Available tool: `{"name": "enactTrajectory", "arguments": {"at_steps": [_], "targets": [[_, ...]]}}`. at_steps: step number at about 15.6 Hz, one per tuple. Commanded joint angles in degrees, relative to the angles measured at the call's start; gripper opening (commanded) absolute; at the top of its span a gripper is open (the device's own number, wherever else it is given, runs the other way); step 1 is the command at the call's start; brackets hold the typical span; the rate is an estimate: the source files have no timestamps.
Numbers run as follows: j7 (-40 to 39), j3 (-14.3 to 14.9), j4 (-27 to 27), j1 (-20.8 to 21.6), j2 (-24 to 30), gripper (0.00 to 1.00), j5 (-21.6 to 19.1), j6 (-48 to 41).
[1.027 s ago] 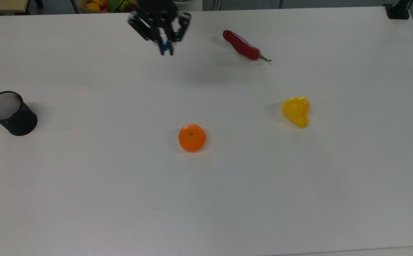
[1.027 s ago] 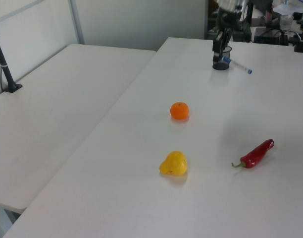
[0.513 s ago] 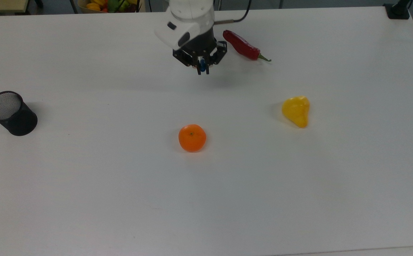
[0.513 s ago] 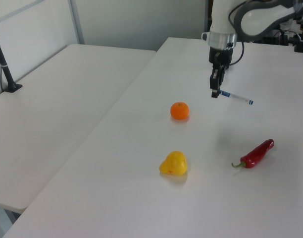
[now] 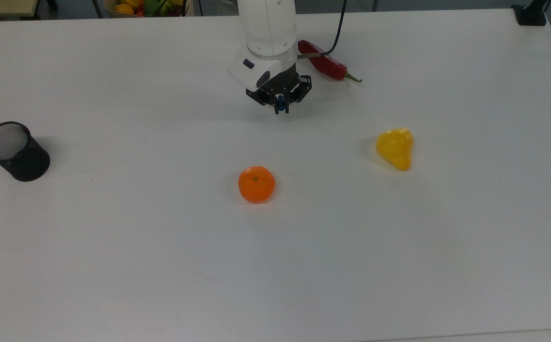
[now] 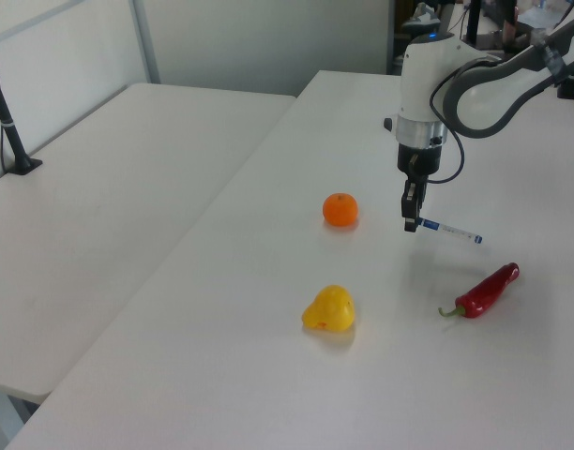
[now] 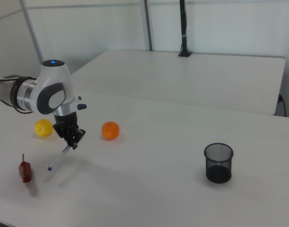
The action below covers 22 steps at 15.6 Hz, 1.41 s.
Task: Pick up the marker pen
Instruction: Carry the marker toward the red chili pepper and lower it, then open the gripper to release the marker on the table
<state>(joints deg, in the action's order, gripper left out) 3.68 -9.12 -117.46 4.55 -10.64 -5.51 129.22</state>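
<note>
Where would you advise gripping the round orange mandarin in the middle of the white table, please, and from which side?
Grip the round orange mandarin across its widest middle, coming straight down from above. It sits alone on the white table with its stem dimple up, and nothing stands close beside it. Being round, it could roll, so the fingers should close evenly. The gripper is currently shut on the white, blue-capped marker pen.
</note>
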Motion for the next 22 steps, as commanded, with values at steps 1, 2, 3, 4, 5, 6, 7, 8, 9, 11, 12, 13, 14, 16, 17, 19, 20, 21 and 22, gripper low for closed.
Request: {"name": "enactTrajectory", "arguments": {"at_steps": [1, 2, 3, 4, 5, 6, 7, 8, 9, 11, 12, 13, 14, 16, 17, 19, 20, 21, 22], "targets": [[-0.1, -0.4, -0.9, 0.2, -1.7, 0.08, -0.4, 4.2], [0.3, -0.4, -0.8, 0.2, -2.2, 0.14, -0.3, 5.0], [0.3, -0.4, -0.8, 0.2, -2.4, 0.20, -0.3, 5.2], [0.3, -0.4, -0.7, 0.2, -2.5, 0.31, -0.3, 5.2], [0.3, -0.4, -0.7, 0.2, -2.5, 0.40, -0.3, 5.2], [0.3, -0.4, -0.6, 0.2, -2.5, 0.53, -0.3, 5.2], [0.3, -0.4, -0.6, 0.2, -2.5, 0.67, -0.3, 5.2], [0.3, -0.4, -0.5, 0.2, -2.5, 0.73, -0.3, 5.2], [0.3, -0.4, -0.5, 0.2, -2.5, 0.81, -0.2, 5.2], [0.2, -0.4, -0.5, 0.2, -2.5, 0.94, 0.0, 5.2], [0.2, -0.4, -0.5, 0.2, -2.4, 1.00, 0.0, 5.2], [0.2, -0.4, -0.5, 0.2, -2.4, 1.00, 0.0, 5.2], [0.2, -0.4, -0.4, 0.2, -2.3, 1.00, 0.0, 5.2], [0.2, -0.4, -0.4, 0.2, -2.2, 1.00, 0.0, 5.1], [0.2, -0.4, -0.4, 0.2, -2.2, 1.00, 0.0, 5.1], [0.2, -0.4, 0.0, 0.1, -1.8, 1.00, 0.0, 4.5], [0.3, -0.4, 0.0, -0.2, -1.2, 1.00, 0.0, 4.3], [0.2, -0.4, 0.0, -0.2, -0.5, 1.00, 0.0, 4.3], [0.1, -0.4, 0.0, -0.4, 0.3, 1.00, 0.0, 4.2]]}}
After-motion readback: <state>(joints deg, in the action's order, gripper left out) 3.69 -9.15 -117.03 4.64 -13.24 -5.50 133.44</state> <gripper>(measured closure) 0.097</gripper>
